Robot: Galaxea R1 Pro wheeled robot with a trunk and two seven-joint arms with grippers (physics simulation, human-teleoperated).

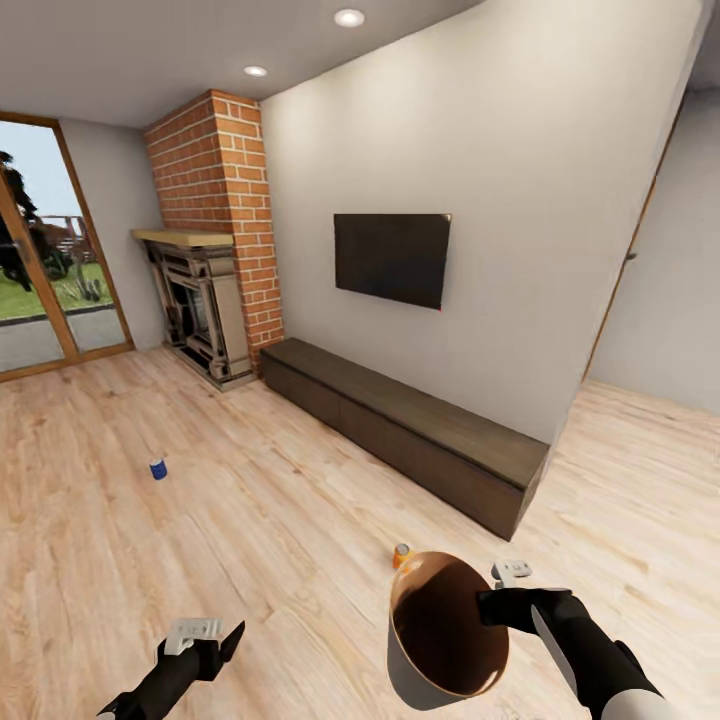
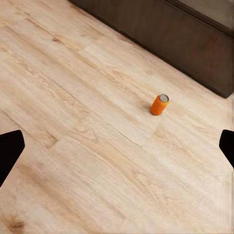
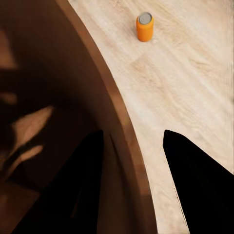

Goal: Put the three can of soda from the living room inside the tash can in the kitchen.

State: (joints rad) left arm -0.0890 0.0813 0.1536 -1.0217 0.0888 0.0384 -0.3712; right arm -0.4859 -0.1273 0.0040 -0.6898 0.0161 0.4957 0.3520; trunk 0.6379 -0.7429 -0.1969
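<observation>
The tash can (image 1: 440,640), pale grey outside and glossy copper-brown inside, hangs in the air low in the head view, tilted so its open mouth faces up toward the camera, and the right gripper (image 1: 497,605) is clenched on its rim at the robot's right side. In the right wrist view one dark finger (image 3: 73,190) lies inside the brown wall (image 3: 63,73) and the other outside it, with the rim pinched between them. Just beyond the bin's far edge an orange can of soda (image 1: 402,555) stands upright on the light wood floor (image 1: 250,520), its silver top showing; it appears again in the right wrist view (image 3: 145,26) and in the left wrist view (image 2: 159,104), where it stands near the base of the long dark low cabinet (image 2: 161,29). A dark blue can of soda (image 1: 158,468) stands upright well apart from it, out on the open floor toward the robot's left. The left gripper (image 1: 215,640) hovers low over the boards, released and holding nothing, its fingertips (image 2: 10,148) spread wide at the edges of its own view. Behind, the low cabinet (image 1: 410,430) runs along a pale wall under a black television (image 1: 392,257), with a brick fireplace (image 1: 215,250) beside it and a glass door (image 1: 45,250) farther left.
</observation>
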